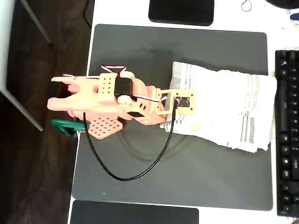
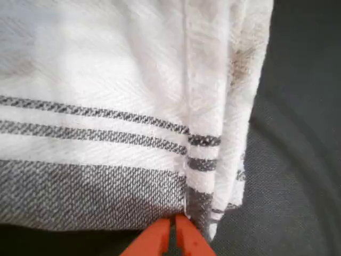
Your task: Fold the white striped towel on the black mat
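The orange fingers (image 2: pixel 173 234) look clenched, tips nearly touching, right at the towel's striped hem; whether a fold of cloth is pinched between them I cannot tell. Beneath them spreads the large, dark grey-black rectangular desk mat (image 1: pixel 140 51), lying flat on the white bench (image 1: pixel 121 11). Ahead of the fingers lies the off-white thin cloth towel with narrow grey stripes (image 1: pixel 224 107), already doubled into layers, its stacked edges showing just beside the fingertips. I'd guess the fingers sit at that edge to lift it over for another fold.
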